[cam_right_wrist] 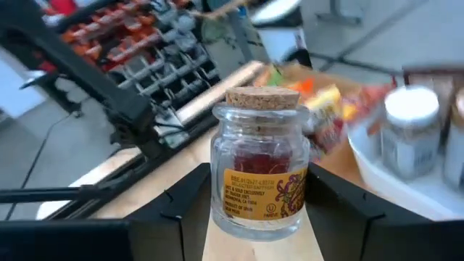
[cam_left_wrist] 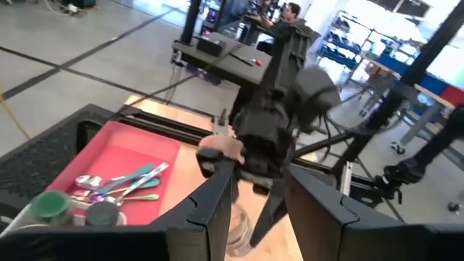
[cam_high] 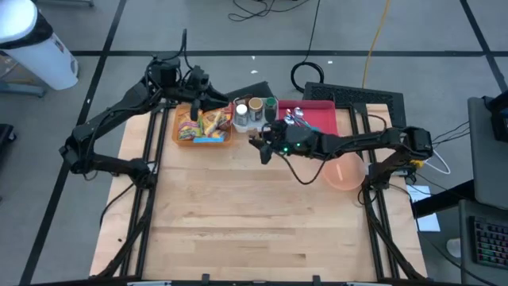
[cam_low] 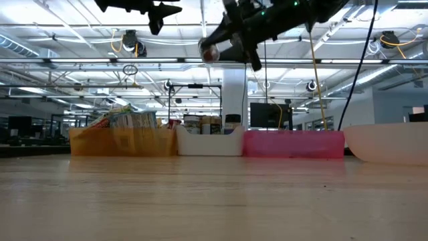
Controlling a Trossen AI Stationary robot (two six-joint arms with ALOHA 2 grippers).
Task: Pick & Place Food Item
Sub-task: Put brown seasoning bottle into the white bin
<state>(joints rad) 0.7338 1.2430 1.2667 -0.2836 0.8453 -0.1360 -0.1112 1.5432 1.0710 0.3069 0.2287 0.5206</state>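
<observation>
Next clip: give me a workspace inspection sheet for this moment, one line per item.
Surface: wooden table, front part bare.
Job's things: cork-stoppered glass jar held up in the air; orange bin of food packets, white bin of jars, red tray with spoons, pink bowl.
Clutter: nothing seen.
Grippers: right pincer shut on the jar; left pincer empty, over the orange bin.
Cables: loose on the floor behind the table.
Surroundings: workshop; a person far off.
</observation>
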